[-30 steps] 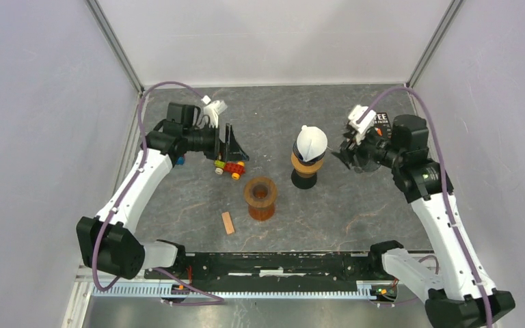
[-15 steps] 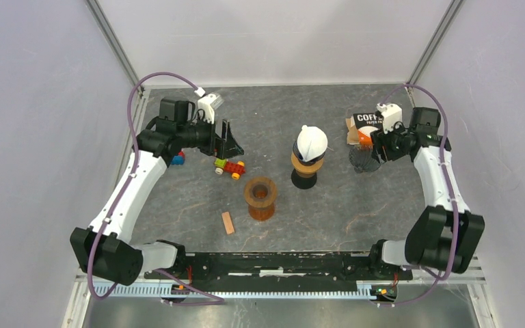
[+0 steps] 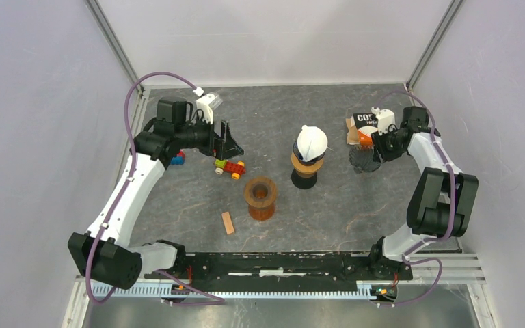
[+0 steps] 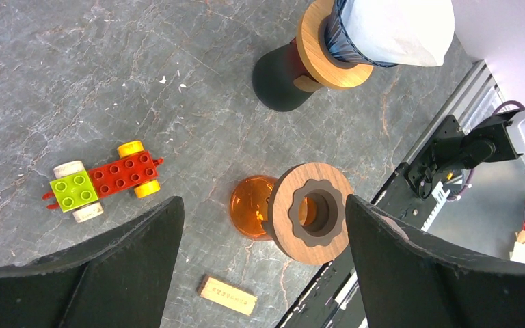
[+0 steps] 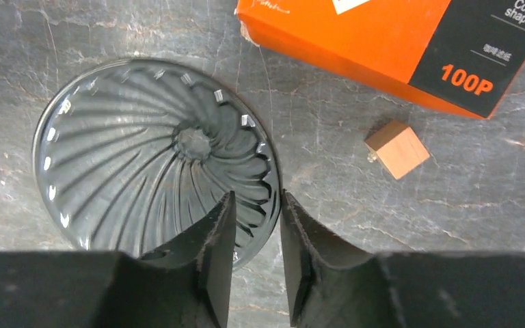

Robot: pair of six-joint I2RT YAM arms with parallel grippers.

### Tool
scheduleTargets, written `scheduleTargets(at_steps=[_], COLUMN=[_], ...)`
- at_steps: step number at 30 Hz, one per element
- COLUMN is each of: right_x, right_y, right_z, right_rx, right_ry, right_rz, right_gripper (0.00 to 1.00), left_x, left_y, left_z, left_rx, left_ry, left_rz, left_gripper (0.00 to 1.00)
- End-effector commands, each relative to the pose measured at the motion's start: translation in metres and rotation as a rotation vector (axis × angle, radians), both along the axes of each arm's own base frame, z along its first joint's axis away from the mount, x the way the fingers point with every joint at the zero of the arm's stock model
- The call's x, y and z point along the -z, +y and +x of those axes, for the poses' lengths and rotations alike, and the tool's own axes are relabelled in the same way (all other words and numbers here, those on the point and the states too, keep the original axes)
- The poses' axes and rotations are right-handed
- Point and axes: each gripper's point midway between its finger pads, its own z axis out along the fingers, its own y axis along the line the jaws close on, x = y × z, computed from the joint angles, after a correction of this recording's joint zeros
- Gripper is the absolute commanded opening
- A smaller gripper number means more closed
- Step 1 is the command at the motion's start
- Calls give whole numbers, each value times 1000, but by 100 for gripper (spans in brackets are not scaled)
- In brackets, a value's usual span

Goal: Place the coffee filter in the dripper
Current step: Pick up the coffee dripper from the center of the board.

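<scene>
Grey marbled table [image 3: 178,205], boxed in by pale walls, with both arm bases at its near edge. Nearest to them lies a small wood block [image 3: 227,223], flat and alone. Just beyond it stands an amber cup [image 3: 260,198] with a wooden collar, upright. Further back and a little right is the dark dripper [image 3: 307,166] on its black foot and wooden ring. The white paper filter [image 3: 311,142] sits on top of it, bulging above the ring.

Left of that pair, a red and green toy car [image 3: 230,168] rests on the table, and a few blue bricks [image 3: 178,160] lie beside the left arm. The left gripper [image 3: 231,140] hangs above the toy car, its fingers spread wide with nothing between them.

On the right, at about the same depth, a clear dripper [image 5: 150,157] stands on the table, mouth up. The right gripper [image 5: 256,199] is over its edge with only a narrow gap between the fingers. The rim runs through that gap, one finger over the ribbed inside and one over the table, not visibly pinching it.

To the right of this dripper lies a small wood cube [image 5: 396,149] and, farthest back, an orange and black box [image 5: 383,41]
</scene>
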Motion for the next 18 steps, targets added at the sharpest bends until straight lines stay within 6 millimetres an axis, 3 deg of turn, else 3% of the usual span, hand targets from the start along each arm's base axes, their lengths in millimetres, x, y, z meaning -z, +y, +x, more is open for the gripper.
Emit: scheduleTargets(at_steps=[1, 6, 9, 14, 18], right_x=[-14, -22, -45, -137, -214], right_y=[-1, -2, -6, -7, 7], right_z=[23, 30, 38, 51, 51], right_rx=[-1, 10, 13, -9, -52], right_ry=[-50, -66, -109, -287, -415], right_rz=[27, 31, 21, -6, 24], right_gripper=[27, 8, 0, 0, 0], left_x=[-23, -26, -33, -55, -69], left_y=[-3, -5, -6, -8, -11], left_z=[1, 1, 2, 7, 12], left_rx=[48, 51, 50, 50, 48], left_ry=[-118, -119, -136, -186, -214], left_rz=[-9, -19, -27, -40, -57], left_gripper=[93, 93, 93, 92, 91])
